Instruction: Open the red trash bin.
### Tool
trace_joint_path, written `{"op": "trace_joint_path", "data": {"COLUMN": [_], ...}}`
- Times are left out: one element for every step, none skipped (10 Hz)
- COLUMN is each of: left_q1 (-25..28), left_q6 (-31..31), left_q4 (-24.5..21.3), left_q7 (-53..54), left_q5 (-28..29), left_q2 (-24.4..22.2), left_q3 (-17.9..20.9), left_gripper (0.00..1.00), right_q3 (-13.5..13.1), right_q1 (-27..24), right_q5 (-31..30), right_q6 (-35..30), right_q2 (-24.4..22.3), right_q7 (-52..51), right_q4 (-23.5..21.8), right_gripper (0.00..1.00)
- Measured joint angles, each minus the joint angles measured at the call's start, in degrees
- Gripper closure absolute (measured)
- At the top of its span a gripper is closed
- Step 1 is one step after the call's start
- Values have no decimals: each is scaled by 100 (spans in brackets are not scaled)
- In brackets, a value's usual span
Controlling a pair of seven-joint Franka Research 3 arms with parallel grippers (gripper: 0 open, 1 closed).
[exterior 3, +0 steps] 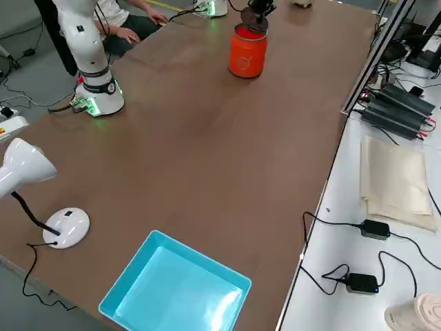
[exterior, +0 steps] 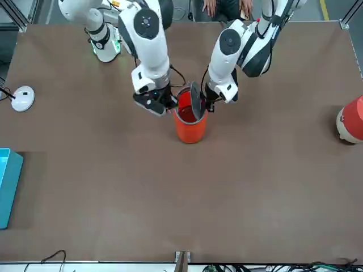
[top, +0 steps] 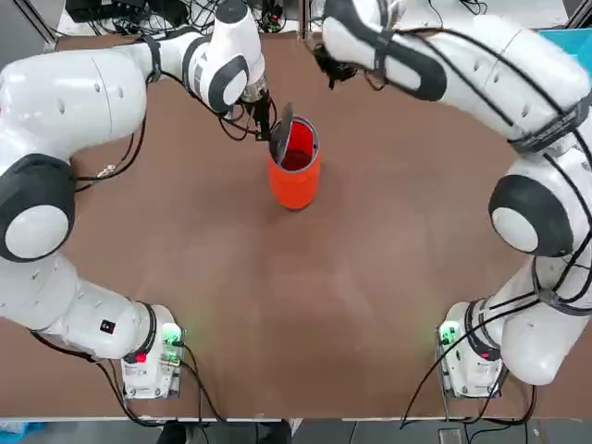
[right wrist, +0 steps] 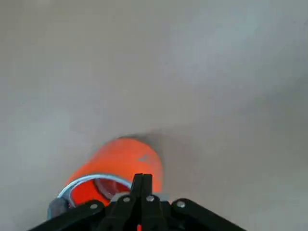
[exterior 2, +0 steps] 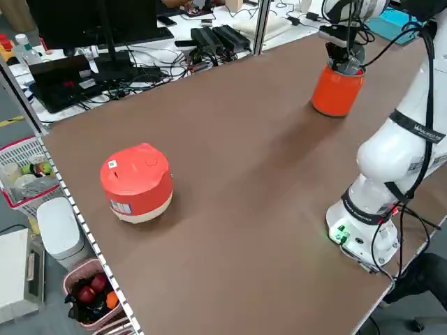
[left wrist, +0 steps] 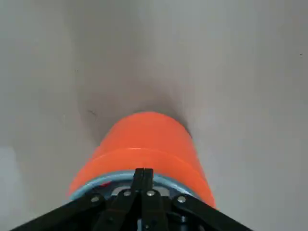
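Orange-red cylindrical bin (top: 296, 188): upright, round grey lid (exterior: 196, 101) raised
Left gripper (left wrist: 144, 170): shut, empty, at lid side; contact unclear
Right gripper (right wrist: 143, 176): shut, empty, near rim

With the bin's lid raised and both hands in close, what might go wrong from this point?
The grey lid stands upright, close beside the left hand; if that hand backs off, the lid might fall shut again. The red trash bin stands with no hand visibly gripping its body, so a sideways push on the lid could slide or tip it. The right hand is also near the rim, so a careless move might knock the bin.
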Motion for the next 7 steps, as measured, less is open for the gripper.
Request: {"op": "trace_joint_path", "data": {"left_q1": [25, 65, 157, 341, 609, 909, 1218], "left_q6": [-131, -422, -844, -1407, -1923, -2237, -2463], "left_q4": [153, 412, 739, 1073, 1358, 1574, 1769], "left_q7": [6, 84, 333, 801, 1432, 2087, 2801], "left_q5": [1, 3, 17, 32, 40, 42, 57], "left_q2": [-1, -7, -21, -63, -142, -224, -292], "left_q3": [6, 16, 27, 35, 43, 53, 61], "left_gripper": [92, 87, 75, 59, 58, 56, 50], "right_q3": [-17, -30, -43, -55, -66, -73, -80], "right_q1": [-253, -551, -894, -1308, -1749, -2129, -2503], "right_q5": [0, -1, -3, -5, -16, -83, -185], "right_q6": [-229, -542, -953, -1383, -1719, -1938, -2061], "right_q2": [-196, -428, -653, -863, -1067, -1240, -1385], "right_q7": [-310, -734, -1283, -1985, -2697, -3283, -3881], "right_q4": [22, 31, 37, 43, 40, 34, 26], "right_gripper": [98, 98, 97, 97, 93, 89, 74]}}
